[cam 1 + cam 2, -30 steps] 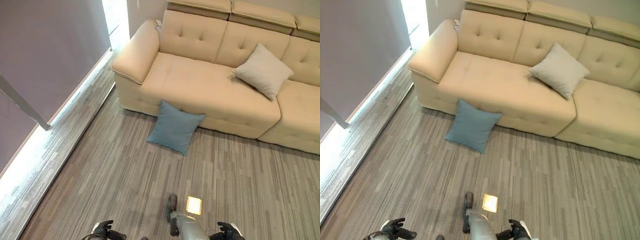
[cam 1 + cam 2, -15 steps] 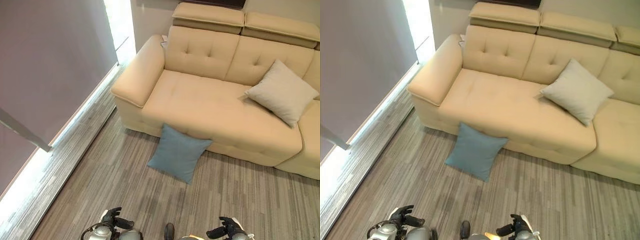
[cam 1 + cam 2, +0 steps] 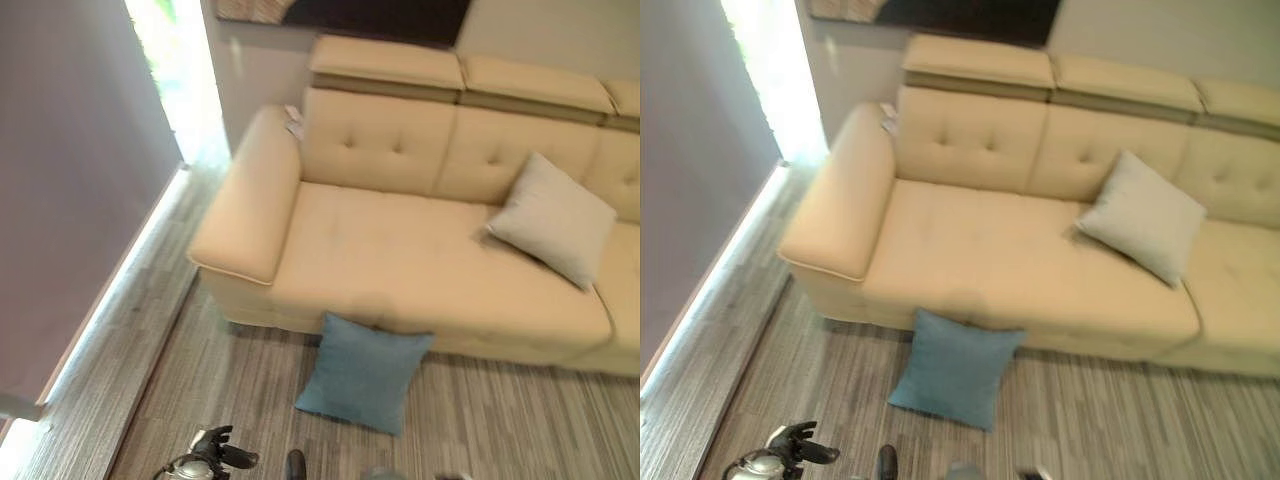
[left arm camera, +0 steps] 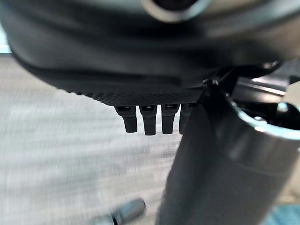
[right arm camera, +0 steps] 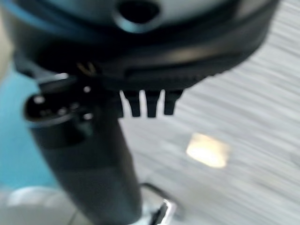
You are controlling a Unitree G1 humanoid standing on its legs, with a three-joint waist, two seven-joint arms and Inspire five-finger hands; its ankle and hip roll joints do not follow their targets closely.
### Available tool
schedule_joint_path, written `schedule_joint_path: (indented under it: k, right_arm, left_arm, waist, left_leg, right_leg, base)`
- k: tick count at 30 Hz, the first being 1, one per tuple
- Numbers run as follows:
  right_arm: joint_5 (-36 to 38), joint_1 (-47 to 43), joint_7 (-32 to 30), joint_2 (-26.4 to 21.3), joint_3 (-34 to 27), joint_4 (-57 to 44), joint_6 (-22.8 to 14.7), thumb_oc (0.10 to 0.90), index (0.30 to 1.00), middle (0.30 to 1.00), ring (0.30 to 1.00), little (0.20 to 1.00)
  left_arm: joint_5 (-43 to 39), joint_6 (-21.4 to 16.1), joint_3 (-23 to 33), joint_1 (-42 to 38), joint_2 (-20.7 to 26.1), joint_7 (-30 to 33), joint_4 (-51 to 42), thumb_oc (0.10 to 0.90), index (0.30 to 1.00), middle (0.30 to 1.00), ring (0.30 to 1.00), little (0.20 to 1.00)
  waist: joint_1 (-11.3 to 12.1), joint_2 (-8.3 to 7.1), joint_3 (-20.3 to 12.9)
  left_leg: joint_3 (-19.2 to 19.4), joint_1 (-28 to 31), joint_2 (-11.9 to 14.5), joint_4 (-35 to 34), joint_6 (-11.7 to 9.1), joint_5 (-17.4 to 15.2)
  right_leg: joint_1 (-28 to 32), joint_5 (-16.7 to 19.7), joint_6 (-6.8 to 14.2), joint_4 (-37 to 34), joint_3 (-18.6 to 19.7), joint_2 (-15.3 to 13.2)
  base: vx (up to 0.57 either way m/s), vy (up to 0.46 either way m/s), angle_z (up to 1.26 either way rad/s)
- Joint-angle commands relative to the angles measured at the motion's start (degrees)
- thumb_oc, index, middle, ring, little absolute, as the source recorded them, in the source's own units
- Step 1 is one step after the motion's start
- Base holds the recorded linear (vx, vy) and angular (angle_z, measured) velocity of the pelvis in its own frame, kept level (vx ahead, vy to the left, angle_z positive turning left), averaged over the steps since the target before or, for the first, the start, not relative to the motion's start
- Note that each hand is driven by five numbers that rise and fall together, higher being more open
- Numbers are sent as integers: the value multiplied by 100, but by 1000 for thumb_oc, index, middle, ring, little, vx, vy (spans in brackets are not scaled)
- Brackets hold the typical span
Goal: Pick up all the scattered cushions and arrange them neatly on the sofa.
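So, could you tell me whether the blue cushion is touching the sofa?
Touching. The left eye view shows the blue cushion standing on the floor with its top edge leaning against the sofa front.

You're looking at a cream, smooth leather-like sofa (image 3: pixel 400 260) with tufted, buttoned back panels — its surface has a soft, low sheen. The blue square cushion (image 3: pixel 362 372) at lower centre is matt woven cloth; the beige square cushion (image 3: pixel 551 217) at right is matt cloth too. The grey striped floor (image 3: pixel 230 390) looks like wood-grain plank — faintly glossy near the window.
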Motion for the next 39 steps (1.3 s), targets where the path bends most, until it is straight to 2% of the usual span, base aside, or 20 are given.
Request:
schedule_joint_path:
  k: [1, 3, 6, 16, 20, 22, 23, 26, 33, 36, 39]
  right_arm:
    - [16, -199, -88, -189, -211, 196, -35, 800, 900, 900, 900, 900]
    - [5, -192, -108, -205, -211, 201, -40, 800, 900, 900, 900, 900]
    - [-14, -115, -134, -224, -191, 262, -31, 800, 900, 900, 900, 900]
    - [9, -33, -167, -265, -207, 288, -54, 800, 900, 900, 900, 900]
    - [-12, -8, -178, -248, -183, 314, -48, 800, 900, 900, 900, 900]
    - [-21, -37, -171, -231, -149, 274, -50, 800, 900, 900, 900, 900]
    - [4, -101, -153, -211, -129, 228, -50, 800, 900, 900, 900, 900]
    - [36, -142, -139, -177, -118, 199, -62, 800, 900, 900, 900, 900]
    - [-32, -95, -166, -162, -123, 271, -34, 800, 900, 900, 900, 900]
    - [-32, -95, -166, -162, -123, 271, -34, 800, 900, 900, 900, 900]
    - [30, -92, -142, -195, -124, 193, -79, 800, 900, 900, 900, 900]
  left_arm:
    - [-32, -146, 169, 126, 95, 45, -48, 800, 900, 900, 900, 900]
    - [-9, -152, 194, 132, 92, 48, -35, 800, 900, 900, 900, 900]
    - [109, -146, 212, 208, 54, 42, 10, 800, 900, 900, 900, 900]
    - [290, -124, 96, 303, -35, 1, 4, 800, 900, 900, 900, 900]
    - [284, -123, 61, 317, -30, -9, -21, 800, 900, 900, 900, 900]
    - [299, -132, 49, 304, 5, 6, -26, 800, 900, 900, 900, 900]
    - [300, -144, 45, 264, 52, 12, -36, 800, 900, 900, 900, 900]
    - [300, -147, 63, 221, 100, 23, -22, 800, 900, 900, 900, 900]
    - [285, -136, 156, 301, 117, 34, 71, 800, 900, 900, 900, 900]
    - [285, -136, 156, 301, 117, 34, 71, 800, 900, 900, 900, 900]
    - [311, -161, 101, 280, 95, 20, 53, 800, 900, 900, 900, 900]
  waist:
    - [53, -70, 48]
    - [54, -86, 37]
    - [84, -167, -122]
    - [45, -160, -325]
    - [31, -154, -294]
    - [1, -128, -220]
    - [-35, -102, -132]
    - [-15, -101, -103]
    - [138, -118, -189]
    - [138, -118, -189]
    - [62, -133, -168]
  left_leg:
    - [91, -78, 304, 430, -582, -670]
    - [108, -46, 292, 410, -593, -676]
    - [132, 60, 221, 245, -639, -702]
    - [121, 283, 246, -74, -709, -624]
    - [127, 241, 239, -127, -689, -603]
    - [146, 145, 262, -127, -670, -550]
    - [158, 2, 312, -127, -648, -475]
    - [207, -126, 347, -103, -638, -430]
    - [399, -142, 376, -109, -721, -420]
    - [399, -142, 376, -109, -721, -420]
    - [368, -110, 438, -22, -838, -405]
  right_leg:
    - [660, 1314, 79, -2199, -382, 23]
    - [756, 1343, 123, -2343, -441, 22]
    - [1115, 1420, 110, -2921, -350, 182]
    - [1577, 1462, 102, -3555, -26, 454]
    - [1508, 1531, 144, -3520, 56, 477]
    - [1268, 1551, 185, -3288, 145, 473]
    - [1009, 1484, 206, -2959, 361, 490]
    - [932, 1417, 203, -2812, 525, 468]
    - [1298, 1373, 208, -3159, 98, 260]
    - [1298, 1373, 208, -3159, 98, 260]
    - [1459, 1377, 124, -3512, 197, 428]
  base:
    - [130, -13, -23]
    - [77, -26, 1]
    - [136, -79, 4]
    - [55, -41, -10]
    - [-49, 13, -8]
    - [-152, 18, -18]
    - [-158, 13, -31]
    - [-118, -19, -21]
    - [-11, -54, -4]
    - [4, -51, -6]
    - [16, -229, 8]
